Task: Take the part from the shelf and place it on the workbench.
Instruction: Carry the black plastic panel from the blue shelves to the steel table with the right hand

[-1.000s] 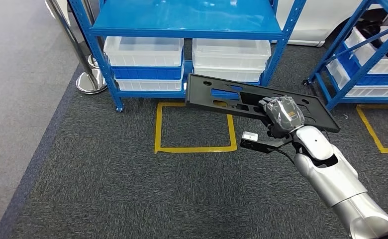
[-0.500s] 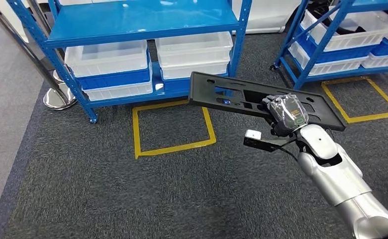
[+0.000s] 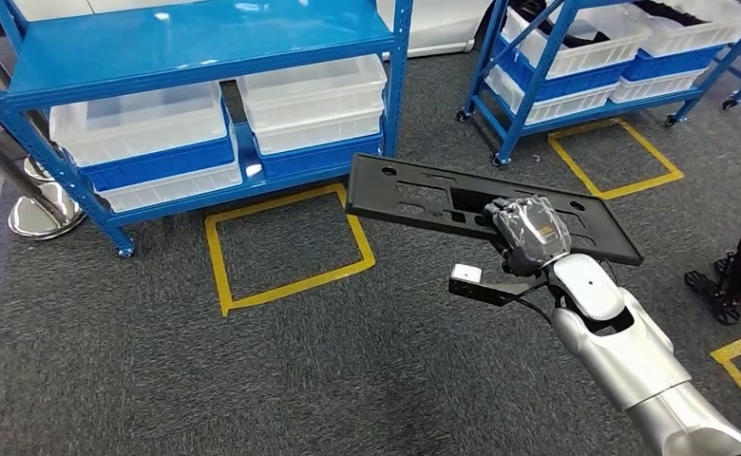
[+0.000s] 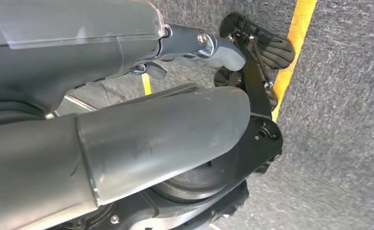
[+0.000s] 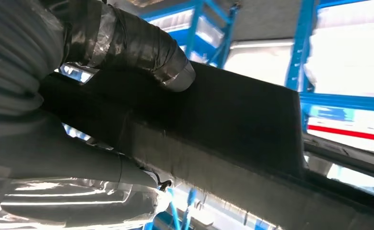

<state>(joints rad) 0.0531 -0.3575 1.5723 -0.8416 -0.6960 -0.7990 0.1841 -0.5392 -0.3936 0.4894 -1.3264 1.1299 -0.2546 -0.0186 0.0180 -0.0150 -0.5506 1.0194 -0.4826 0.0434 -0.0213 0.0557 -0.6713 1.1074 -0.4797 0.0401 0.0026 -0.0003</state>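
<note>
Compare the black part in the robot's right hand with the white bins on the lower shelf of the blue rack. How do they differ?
The black part is a flat plate with cut-out holes; the white bins are deep open boxes. The black part is carried in the air by the right hand, slightly tilted; the white bins rest level on the blue rack, stacked in pairs. Both are rectangular.

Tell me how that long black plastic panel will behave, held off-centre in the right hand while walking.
The long black plastic panel looks stiff: it juts out flat with no visible sag. It probably is light for its size, being thin with cutouts. Since the right hand grips it nearer one end, the long free side may lever and twist in the grip, so slipping seems possible.
</note>
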